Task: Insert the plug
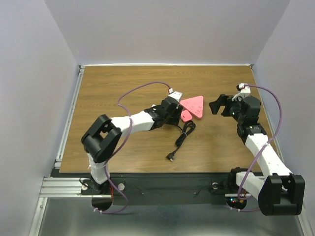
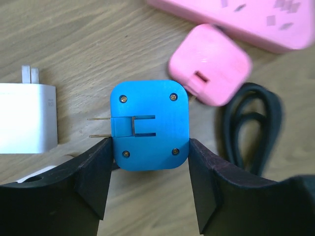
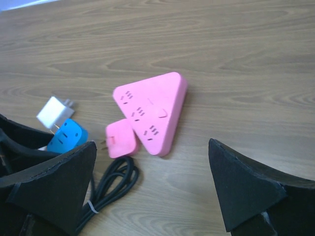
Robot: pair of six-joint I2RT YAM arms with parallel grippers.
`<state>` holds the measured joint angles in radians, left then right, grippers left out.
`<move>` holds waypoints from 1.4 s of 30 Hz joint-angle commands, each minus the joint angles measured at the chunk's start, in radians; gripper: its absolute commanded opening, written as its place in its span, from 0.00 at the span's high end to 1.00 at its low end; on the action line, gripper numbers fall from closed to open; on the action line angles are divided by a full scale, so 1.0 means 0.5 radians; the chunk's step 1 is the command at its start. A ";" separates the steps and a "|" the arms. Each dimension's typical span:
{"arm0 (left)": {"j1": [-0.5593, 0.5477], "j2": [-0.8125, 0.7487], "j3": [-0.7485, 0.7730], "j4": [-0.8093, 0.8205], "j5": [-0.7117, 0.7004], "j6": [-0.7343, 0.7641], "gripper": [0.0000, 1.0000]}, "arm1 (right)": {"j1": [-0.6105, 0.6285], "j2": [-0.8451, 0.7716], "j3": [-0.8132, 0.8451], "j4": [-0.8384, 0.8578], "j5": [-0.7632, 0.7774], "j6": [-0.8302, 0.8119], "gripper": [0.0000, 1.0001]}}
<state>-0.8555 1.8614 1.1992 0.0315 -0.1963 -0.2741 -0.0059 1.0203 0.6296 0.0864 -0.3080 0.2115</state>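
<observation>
Left gripper [image 2: 149,147] pinches the blue rounded-square plastic plug [image 2: 149,125] by its sides, prongs lying finger-to-finger, pointing at the white charger [image 2: 27,118]; right gripper [image 3: 152,145] spread wide.

Left arm [image 1: 140,119] is stretching forward and low, the left tool [image 2: 147,147] squeezing a blue plug [image 2: 150,125] between both fingers. Right arm [image 1: 261,150] is hanging off to its own side, the right tool [image 3: 151,145] gaping wide, gripping nothing.

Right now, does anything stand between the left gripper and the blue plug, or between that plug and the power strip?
Nothing separates the left gripper from the blue plug, which it clasps by both sides. The small pink plug lies between it and the pink power strip.
</observation>
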 commanded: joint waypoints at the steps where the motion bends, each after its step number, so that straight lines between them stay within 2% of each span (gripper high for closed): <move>1: 0.045 -0.317 -0.079 0.008 0.267 0.048 0.72 | 0.009 0.018 0.103 0.054 -0.243 0.122 0.00; 5: 0.066 -0.483 -0.259 0.157 0.316 -0.041 0.73 | 0.104 -0.022 0.082 0.106 -0.332 0.389 0.00; 8: 0.070 -0.618 -0.361 0.323 0.337 -0.151 0.74 | 0.217 -0.052 -0.001 0.308 -0.344 0.687 0.00; 11: 0.070 -0.719 -0.425 0.479 0.325 -0.243 0.75 | 0.340 -0.037 -0.032 0.499 -0.277 0.975 0.01; 15: 0.070 -0.833 -0.521 0.627 0.258 -0.277 0.77 | 0.585 0.101 0.017 0.566 -0.008 1.117 0.02; 18: 0.066 -0.915 -0.554 0.686 0.218 -0.274 0.77 | 0.738 0.306 0.023 0.692 0.064 1.233 0.06; 25: 0.063 -0.977 -0.591 0.689 0.196 -0.256 0.78 | 0.837 0.481 -0.001 1.017 0.094 1.356 0.09; 34: 0.066 -1.005 -0.604 0.686 0.184 -0.250 0.79 | 0.862 0.481 0.020 1.079 0.168 1.369 0.10; 42: 0.060 -1.002 -0.591 0.689 0.208 -0.237 0.80 | 0.920 0.687 0.143 1.085 0.101 1.356 0.15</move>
<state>-0.8207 1.4086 0.9070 0.3183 -0.0875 -0.4019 0.4294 1.3308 0.6441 0.5629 -0.2546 0.8921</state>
